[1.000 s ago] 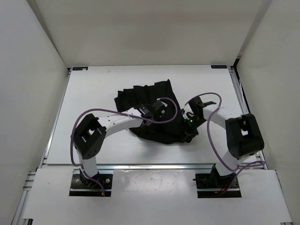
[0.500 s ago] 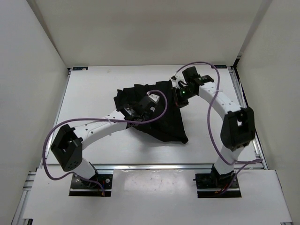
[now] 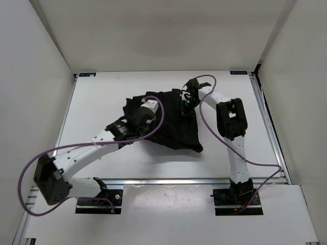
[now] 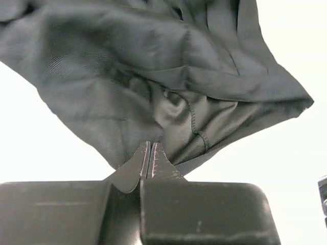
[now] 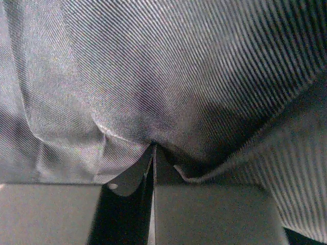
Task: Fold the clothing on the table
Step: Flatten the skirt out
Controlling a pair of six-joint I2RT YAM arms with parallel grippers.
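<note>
Top external view: a black pleated soft fabric garment point(image 3: 173, 133) lies bunched on the large flat white rectangular tabletop point(image 3: 97, 102), slightly past its middle, with a flatter pointed flap spreading toward the near right. The left arm stretches from the near left corner up to the garment's left side, where the left gripper point(image 3: 134, 121) holds the cloth raised. The right arm doubles back from its base, and the right gripper point(image 3: 182, 103) is at the garment's far right edge.

Left wrist view: the left gripper's two dark fingers point(image 4: 132, 171) are pressed together, their tips nipping a lower edge of the black fabric point(image 4: 127, 66). The cloth hangs in loose folds above the white surface, showing a stitched seam.

Right wrist view: the right gripper's jaws are closed tight on a pinch of the ribbed black weave point(image 5: 168, 66), which puckers outward from the fingertips and fills nearly the whole frame.
</note>
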